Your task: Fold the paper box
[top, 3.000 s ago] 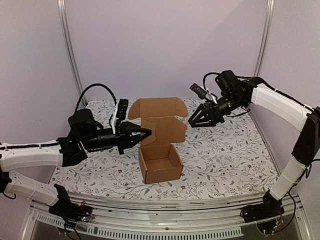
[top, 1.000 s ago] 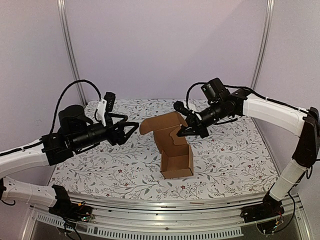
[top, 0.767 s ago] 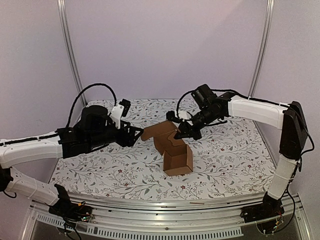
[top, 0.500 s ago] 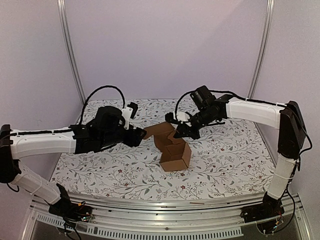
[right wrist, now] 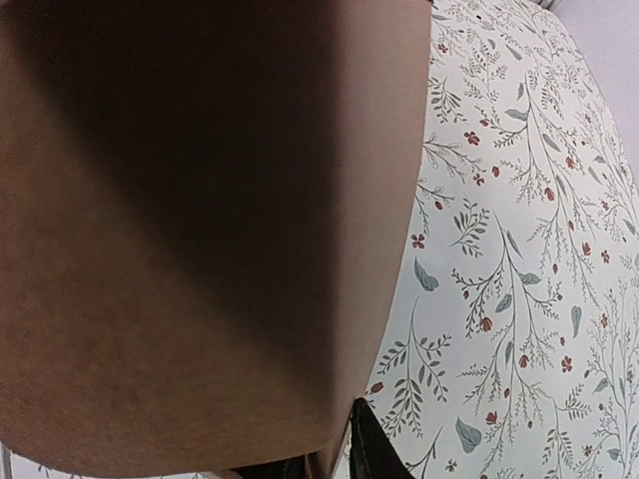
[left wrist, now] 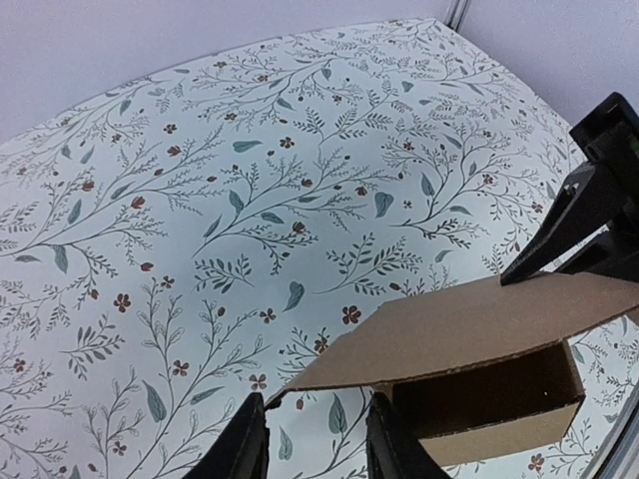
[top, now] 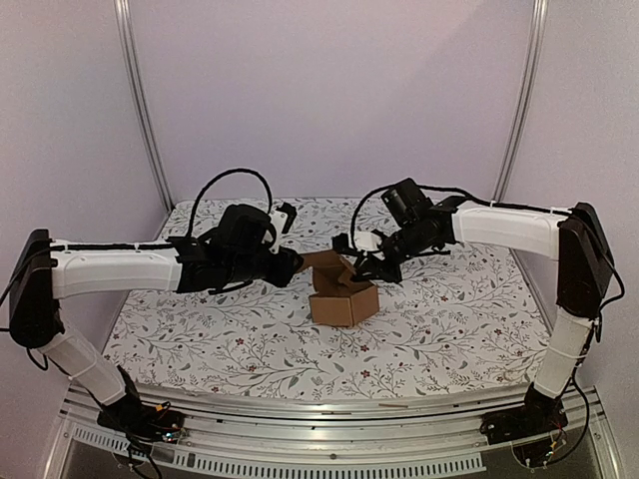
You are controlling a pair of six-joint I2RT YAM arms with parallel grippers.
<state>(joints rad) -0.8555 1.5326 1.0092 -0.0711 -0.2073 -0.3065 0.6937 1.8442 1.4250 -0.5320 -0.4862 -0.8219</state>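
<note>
Top view: paper box sits mid-table on the floral cloth. It is plain matte brown cardboard, a squat cube shape, with lid flaps angled up and partly folded over the top. Both arms have white shells and black wrists and reach in from either side. left gripper is at the box's upper left edge by a flap, right gripper is at the upper right over the flaps. Contact is hard to read from here for either. Left wrist view: box is at lower right with its open side facing the camera and a dark hollow inside. A flat lid panel slants over it to a sharp pointed corner. That corner ends right at the tips of the left fingers. Those jaws are roughly half apart with cloth visible through the gap, not pinching the card. Black angular parts of the right gripper stand at the right edge, seemingly meeting the panel's far edge. Cloth is white with grey-green leaf sprigs and small rust-red flowers, and it lies smooth. Right wrist view: one smooth brown cardboard panel fills most of the picture, its upper part in shadow. Only a sliver of the black right finger shows under its bottom edge. Can't tell how wide those jaws are or whether they hold the card.
</note>
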